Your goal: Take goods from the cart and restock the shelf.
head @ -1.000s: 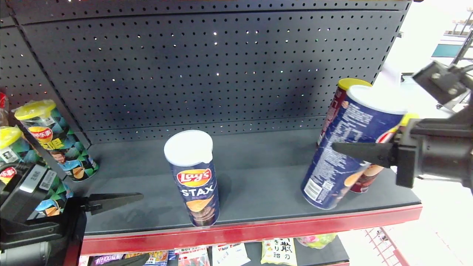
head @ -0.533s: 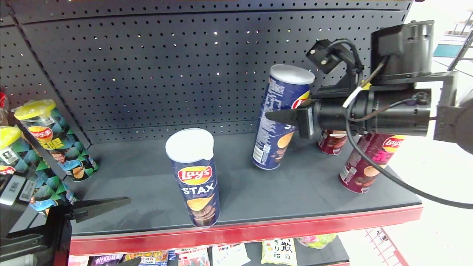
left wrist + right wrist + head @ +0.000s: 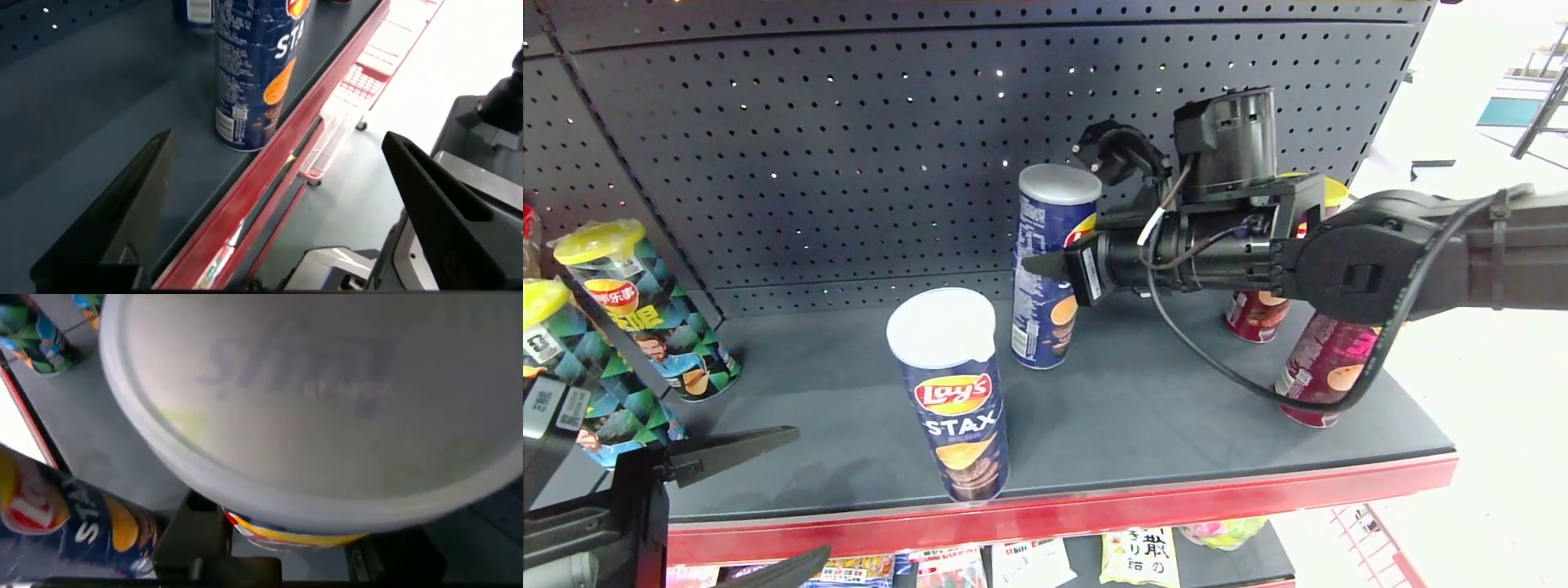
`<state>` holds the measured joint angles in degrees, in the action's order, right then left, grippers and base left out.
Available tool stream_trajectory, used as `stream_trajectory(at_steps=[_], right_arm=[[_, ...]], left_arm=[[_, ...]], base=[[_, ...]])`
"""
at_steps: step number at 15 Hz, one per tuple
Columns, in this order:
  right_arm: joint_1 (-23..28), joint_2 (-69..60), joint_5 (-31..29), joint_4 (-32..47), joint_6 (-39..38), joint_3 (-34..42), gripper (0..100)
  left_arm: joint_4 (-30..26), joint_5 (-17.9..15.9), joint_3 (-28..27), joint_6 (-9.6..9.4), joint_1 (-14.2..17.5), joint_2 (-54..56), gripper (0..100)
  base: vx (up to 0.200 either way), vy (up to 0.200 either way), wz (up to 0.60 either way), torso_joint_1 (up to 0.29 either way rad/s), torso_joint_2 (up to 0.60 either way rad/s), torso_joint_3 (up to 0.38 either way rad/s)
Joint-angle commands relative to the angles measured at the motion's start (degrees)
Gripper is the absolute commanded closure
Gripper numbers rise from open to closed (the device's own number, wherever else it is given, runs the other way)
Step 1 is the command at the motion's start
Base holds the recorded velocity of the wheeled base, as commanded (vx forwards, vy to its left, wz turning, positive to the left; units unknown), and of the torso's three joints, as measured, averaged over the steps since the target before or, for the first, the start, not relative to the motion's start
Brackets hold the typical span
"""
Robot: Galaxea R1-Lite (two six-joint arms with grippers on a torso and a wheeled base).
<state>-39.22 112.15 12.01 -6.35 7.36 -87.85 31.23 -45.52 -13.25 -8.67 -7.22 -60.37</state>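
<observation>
Your left gripper (image 3: 810,492) hangs wide open with nothing in it, low by the red front edge (image 3: 1094,506), out of the way. Next is the front blue can (image 3: 952,392), standing close to that edge. Behind it, your right gripper (image 3: 1054,263) squeezes the second blue can (image 3: 1045,310) from the side, so it stays straight up near the back wall (image 3: 890,163). I can't tell if it touches the shelf (image 3: 1143,408) yet. There's bare room on both sides of it. The red cans (image 3: 1319,367) stand further right.
</observation>
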Motion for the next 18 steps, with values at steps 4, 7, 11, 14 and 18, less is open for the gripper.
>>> stream_trajectory(at_steps=[4, 7, 11, 14, 18], right_arm=[[-1.6, 4.8, 0.0, 0.0, 0.5, -4.3, 100], [-2.3, 7.3, 0.0, 0.5, 0.5, -8.4, 100], [-3.7, 9.0, -0.1, 0.6, 0.5, -10.2, 100], [-4.0, 9.5, -0.1, 0.6, 1.1, -9.6, 100], [-3.7, 10.5, -0.5, 0.6, 3.4, -9.6, 100]], left_arm=[[0.0, 3.2, -0.7, 0.49, 0.0, -0.1, 0], [0.1, 3.9, -1.1, 1.37, 0.0, 0.0, 0], [0.2, 5.3, -2.4, 2.52, 0.0, -0.1, 0], [0.1, 5.8, -2.6, 2.60, 0.0, 0.6, 0], [0.1, 5.9, -2.0, 2.60, 0.0, 1.0, 0]], base=[[0.000, 0.000, 0.00, 0.000, 0.00, 0.000], [0.000, 0.000, 0.00, 0.000, 0.00, 0.000], [0.000, 0.000, 0.00, 0.000, 0.00, 0.000], [0.000, 0.000, 0.00, 0.000, 0.00, 0.000], [0.000, 0.000, 0.00, 0.000, 0.00, 0.000]])
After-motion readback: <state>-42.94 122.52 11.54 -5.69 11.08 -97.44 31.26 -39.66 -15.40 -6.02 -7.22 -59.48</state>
